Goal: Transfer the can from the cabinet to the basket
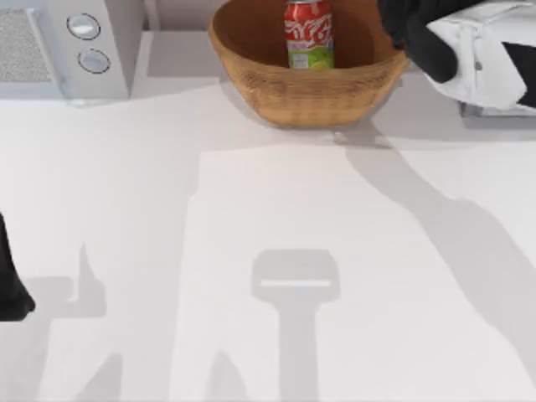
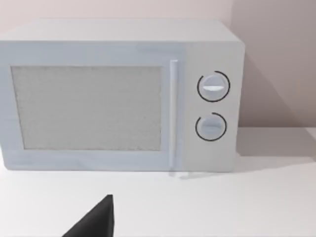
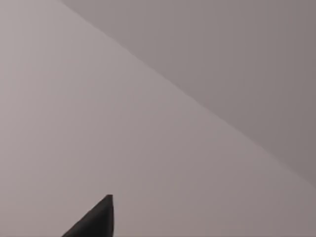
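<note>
Can (image 1: 308,33) stands upright inside basket (image 1: 306,79) at surface's far edge, right arm (image 1: 469,46) just beside it w/ fingers' state can't tell, so lift clear straight up w/o clipping rim; left arm (image 1: 12,285) parked at left edge.

White table (image 1: 251,251) under overhead light, sharp grey shadows; light-grey microwave (image 2: 118,96) at far-left edge against plain pinkish-beige wall (image 2: 276,59).
</note>
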Controlling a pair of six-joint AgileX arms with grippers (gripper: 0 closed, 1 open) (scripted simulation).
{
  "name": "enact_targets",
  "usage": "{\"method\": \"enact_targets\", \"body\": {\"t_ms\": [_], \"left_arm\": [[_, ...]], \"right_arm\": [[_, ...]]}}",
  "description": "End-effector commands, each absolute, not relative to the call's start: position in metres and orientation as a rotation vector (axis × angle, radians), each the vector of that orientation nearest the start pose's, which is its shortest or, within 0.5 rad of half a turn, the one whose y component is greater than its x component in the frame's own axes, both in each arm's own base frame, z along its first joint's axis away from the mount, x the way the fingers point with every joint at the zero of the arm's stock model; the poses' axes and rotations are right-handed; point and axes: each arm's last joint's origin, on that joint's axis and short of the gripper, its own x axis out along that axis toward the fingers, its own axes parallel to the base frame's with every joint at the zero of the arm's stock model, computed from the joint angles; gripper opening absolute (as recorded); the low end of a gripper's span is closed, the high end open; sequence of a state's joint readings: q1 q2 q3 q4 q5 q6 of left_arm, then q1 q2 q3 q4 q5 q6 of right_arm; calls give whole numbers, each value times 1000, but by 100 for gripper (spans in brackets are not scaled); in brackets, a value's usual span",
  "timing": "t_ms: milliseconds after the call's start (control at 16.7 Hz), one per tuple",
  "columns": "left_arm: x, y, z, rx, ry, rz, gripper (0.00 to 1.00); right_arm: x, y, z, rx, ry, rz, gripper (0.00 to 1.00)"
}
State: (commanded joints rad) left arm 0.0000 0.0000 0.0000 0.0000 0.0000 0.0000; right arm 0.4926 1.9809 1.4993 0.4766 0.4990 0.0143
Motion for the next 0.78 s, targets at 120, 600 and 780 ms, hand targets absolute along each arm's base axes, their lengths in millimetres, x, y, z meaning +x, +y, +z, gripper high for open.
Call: {"method": "enact_targets", "body": {"t_ms": [120, 600, 780], "left_arm": [[106, -1, 160, 0, 0, 0, 100], [106, -1, 160, 0, 0, 0, 100], [106, -1, 160, 0, 0, 0, 100]], "right_arm": [[391, 180, 308, -1, -7, 14, 100], [197, 40, 331, 13, -83, -4, 100], [141, 16, 284, 10, -91, -7, 100]]}}
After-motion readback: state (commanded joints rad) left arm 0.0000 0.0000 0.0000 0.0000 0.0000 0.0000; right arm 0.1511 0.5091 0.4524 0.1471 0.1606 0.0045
